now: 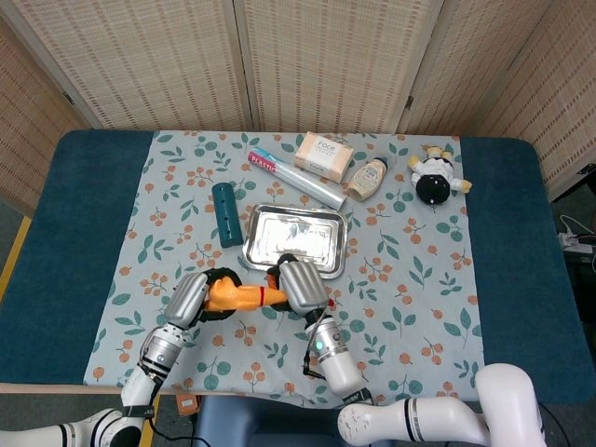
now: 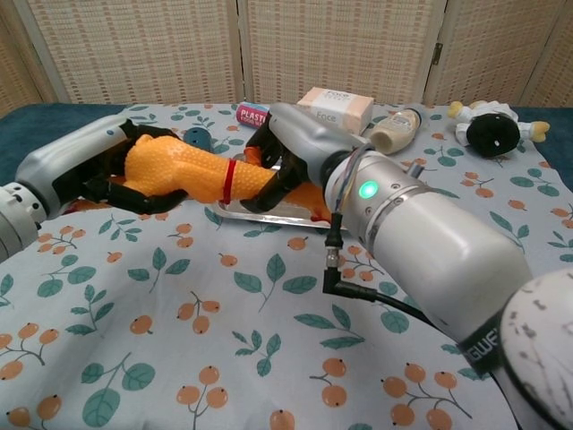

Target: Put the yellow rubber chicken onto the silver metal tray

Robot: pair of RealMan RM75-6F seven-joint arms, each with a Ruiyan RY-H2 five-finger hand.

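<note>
The yellow rubber chicken [image 2: 192,170] hangs above the floral tablecloth [image 1: 410,279], just in front of the silver metal tray [image 1: 296,239] and not on it. The left hand [image 2: 94,170] wraps its dark fingers around the chicken's plump body, and the right hand [image 2: 291,148] grips the narrower end, near the red band around its neck. Both hands hold the toy between them, close to the tray's near edge. Left of the tray lies a teal cylinder, and behind the tray lie a plastic wrap roll [image 1: 296,179], a pink box marked "face" [image 1: 324,155] and a small beige bottle [image 1: 366,179]. A black and white plush toy [image 1: 435,176] sits well apart at the far right of the cloth.
</note>
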